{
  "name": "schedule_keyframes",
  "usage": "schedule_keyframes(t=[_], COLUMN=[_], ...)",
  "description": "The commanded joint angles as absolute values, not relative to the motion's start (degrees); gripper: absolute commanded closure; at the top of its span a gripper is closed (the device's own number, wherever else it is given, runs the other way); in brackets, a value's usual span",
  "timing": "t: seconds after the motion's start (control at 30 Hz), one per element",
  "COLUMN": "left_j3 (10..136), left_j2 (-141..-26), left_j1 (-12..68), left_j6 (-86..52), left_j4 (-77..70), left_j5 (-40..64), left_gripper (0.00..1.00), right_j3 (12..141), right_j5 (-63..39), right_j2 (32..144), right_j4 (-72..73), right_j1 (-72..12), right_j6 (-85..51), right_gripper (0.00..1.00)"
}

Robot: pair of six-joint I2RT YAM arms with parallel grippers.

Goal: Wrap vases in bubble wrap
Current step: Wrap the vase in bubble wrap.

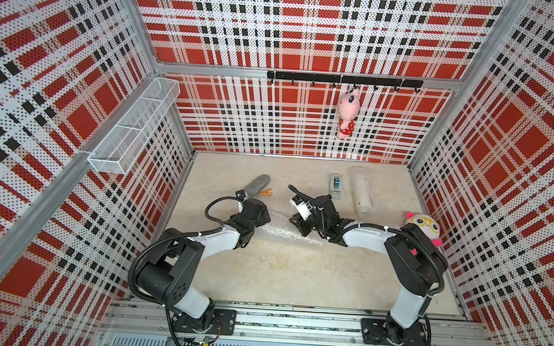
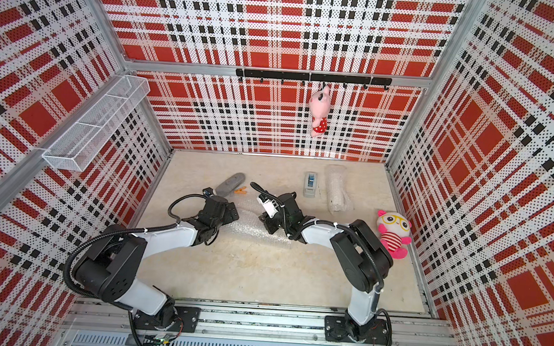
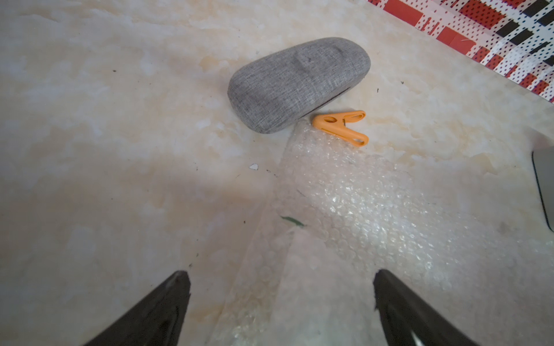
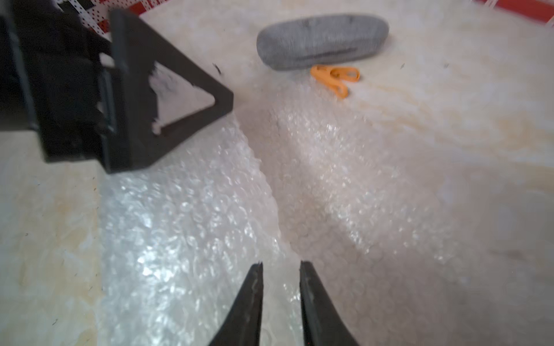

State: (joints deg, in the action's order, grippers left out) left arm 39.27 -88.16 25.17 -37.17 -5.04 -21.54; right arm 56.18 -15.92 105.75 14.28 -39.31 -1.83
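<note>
I am working over the wrap [image 1: 283, 231], which is lying flat on the table [image 1: 295, 275] between my two grippers. I am hovering my left gripper [image 3: 281, 274] low, with its jaws spread wide and nothing in them. They are straddling an edge where a flap of the sheet is doubling over. Standing open like that, I judge, it is ready to pin or lift that edge.

I am holding my right gripper [image 4: 281, 263] at the opposite side, jaws drawn close with only a narrow gap. A crease of the sheet is running straight into that gap. Whether the film is truly pinched there I cannot tell, since the wrist view is blurring. Aiming at the crease makes sense to me, because flat, slippery film is offering no other purchase.

No bare vase is showing anywhere. A rolled bundle [image 1: 362, 193] of bubble film is lying well apart at the far right, just beside the dispenser [image 1: 335, 184], clear of my working space. Whether a vase is sitting inside it I cannot tell. The case [image 3: 298, 84] and clip [image 3: 341, 127] are lying at the sheet's far corner, so any pull there is risking dragging them.
</note>
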Motion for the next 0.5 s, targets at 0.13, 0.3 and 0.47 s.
schedule_keyframes(t=[0.13, 0.3, 0.47], left_j3=[37.9, 38.2, 39.3], left_j2=[-88.7, -90.1, -91.7], left_j1=[24.7, 24.5, 24.1], left_j6=[-35.8, -35.4, -34.8], left_j4=[-0.9, -0.7, -0.7], left_j5=[-21.7, -21.4, -20.9], left_gripper=[0.02, 0.02, 0.02], right_j3=[50.9, 52.8, 58.6], right_j5=[-20.9, -22.2, -26.3], right_j2=[108.4, 109.6, 114.0], right_j4=[18.6, 17.5, 11.5], right_j1=[-39.7, -38.9, -38.0], right_j6=[-5.7, -5.0, -4.0], right_gripper=[0.78, 0.81, 0.83])
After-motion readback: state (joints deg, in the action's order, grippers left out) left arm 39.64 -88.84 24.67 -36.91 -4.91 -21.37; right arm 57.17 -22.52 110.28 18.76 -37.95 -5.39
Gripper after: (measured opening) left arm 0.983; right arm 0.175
